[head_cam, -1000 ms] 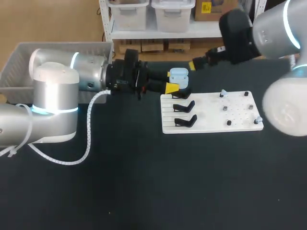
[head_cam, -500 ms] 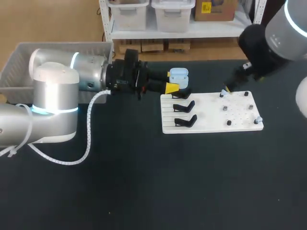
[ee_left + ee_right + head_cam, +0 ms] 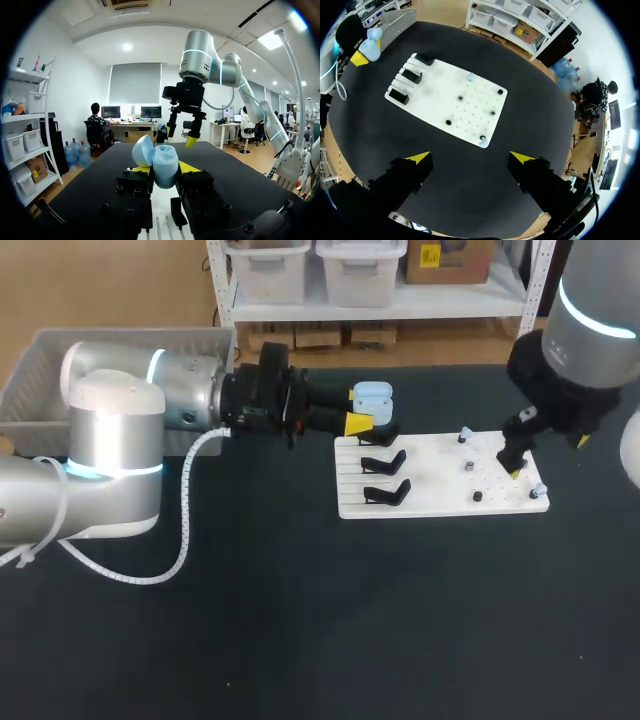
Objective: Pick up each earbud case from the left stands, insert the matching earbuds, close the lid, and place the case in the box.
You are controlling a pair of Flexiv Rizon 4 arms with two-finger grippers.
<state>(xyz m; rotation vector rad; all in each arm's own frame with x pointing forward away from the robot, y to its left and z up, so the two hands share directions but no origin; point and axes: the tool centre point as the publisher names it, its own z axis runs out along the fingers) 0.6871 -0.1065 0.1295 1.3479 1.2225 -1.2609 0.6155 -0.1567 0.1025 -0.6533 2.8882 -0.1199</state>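
Note:
A light blue earbud case (image 3: pixel 373 395) with its lid swung open is held off the table, and my left gripper (image 3: pixel 355 409) is shut on it just behind the white board (image 3: pixel 440 502). In the left wrist view the case (image 3: pixel 165 167) stands upright between the yellow tips of the left gripper (image 3: pixel 164 168). Three black stands (image 3: pixel 385 462) on the board's left side are bare. Small earbuds (image 3: pixel 463 435) sit on pegs at its right side. My right gripper (image 3: pixel 545 456) hangs open over that right side, and in its wrist view (image 3: pixel 471 158) it looks down on the board (image 3: pixel 435 95) and an earbud (image 3: pixel 481 142).
A grey plastic bin (image 3: pixel 45 365) stands at the back left behind my left arm. Several black pegs (image 3: pixel 460 97) dot the board. Black tabletop lies in front of the board.
My right arm has swung from behind the board to above its right side and turned to point downward. My left arm and the case have not moved.

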